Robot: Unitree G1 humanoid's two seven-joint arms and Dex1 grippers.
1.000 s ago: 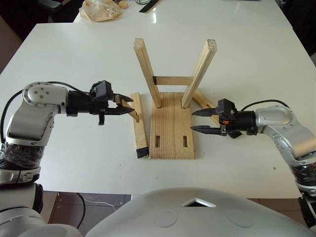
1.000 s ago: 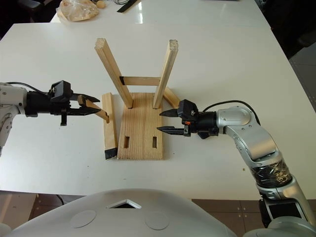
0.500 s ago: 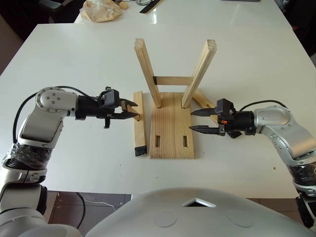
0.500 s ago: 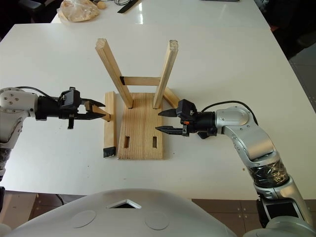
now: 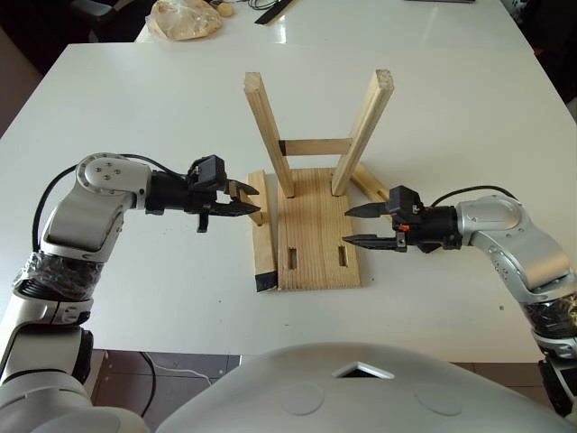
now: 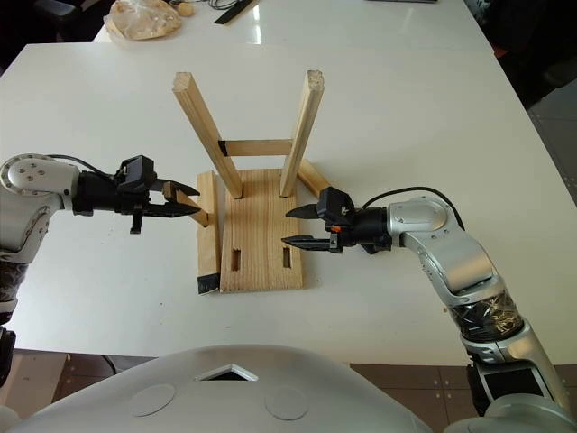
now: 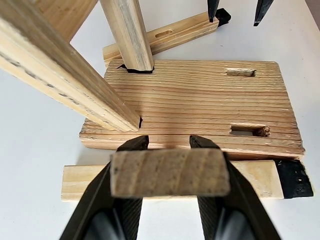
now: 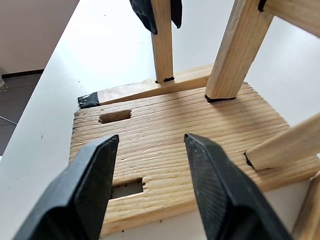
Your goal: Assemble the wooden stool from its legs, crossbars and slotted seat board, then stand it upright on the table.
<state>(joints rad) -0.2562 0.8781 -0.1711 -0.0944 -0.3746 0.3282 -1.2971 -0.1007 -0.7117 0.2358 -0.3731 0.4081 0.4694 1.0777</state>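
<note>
The seat board (image 5: pixel 315 225) lay flat on the white table (image 5: pixel 135 108). Its long side ran from near the robot to away from it. Two legs stood in the far slots. The left leg (image 5: pixel 269 135) leaned out to the left and the right leg (image 5: pixel 364 133) leaned out to the right, with their tops pointing up. A fitted crossbar (image 5: pixel 315 146) ran sideways between them, partway up. The two near slots (image 5: pixel 293 259) were open holes.

A loose leg (image 5: pixel 262 236) lay flat just beside the board's left edge, running along it, with its black end toward the robot. A second loose leg (image 5: pixel 370 187) lay slanted by the board's far right corner, partly hidden behind the standing right leg.

The left gripper (image 5: pixel 251 200) was over the loose leg on the left. Its two fingers (image 7: pixel 132 145) were pinched on a short crossbar (image 7: pixel 170 172). The far end of that crossbar touched the top of the loose leg.

The right gripper (image 5: pixel 347 226) hung just above the right side of the board with its fingers (image 8: pixel 92 185) spread wide and nothing between them. It pointed across at the left gripper. The standing legs rose just past both grippers.

Far back, beyond the table's edge, sat a lumpy bag (image 5: pixel 185 18).
</note>
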